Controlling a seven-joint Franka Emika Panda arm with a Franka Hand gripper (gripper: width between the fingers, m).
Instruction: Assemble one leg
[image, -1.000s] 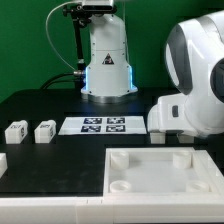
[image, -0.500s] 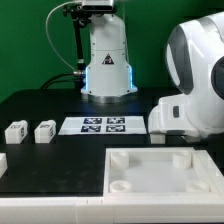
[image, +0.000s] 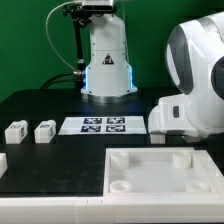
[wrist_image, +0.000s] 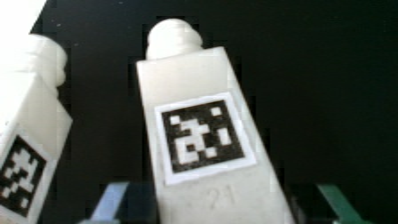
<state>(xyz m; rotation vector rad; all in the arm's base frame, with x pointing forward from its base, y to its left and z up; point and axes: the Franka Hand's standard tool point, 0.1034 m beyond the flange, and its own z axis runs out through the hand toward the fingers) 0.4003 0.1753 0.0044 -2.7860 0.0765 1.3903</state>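
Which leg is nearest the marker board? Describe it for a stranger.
Find the marker board, the flat tagged sheet mid-table. To the exterior view's left of it sit two small white posts. The leg is the one beside the board; the other leg sits farther out.

One leg (image: 45, 130) lies beside another leg (image: 15, 130), the marker board (image: 104, 125) to the exterior view's right.

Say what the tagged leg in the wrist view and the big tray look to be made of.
The leg: probably white plastic with a matte finish and rounded, moulded-looking edges. Its tag looks like a printed sticker. The tray: likely the same matte white plastic, judging by its uniform colour and soft-edged sockets, though painted wood cannot be excluded.
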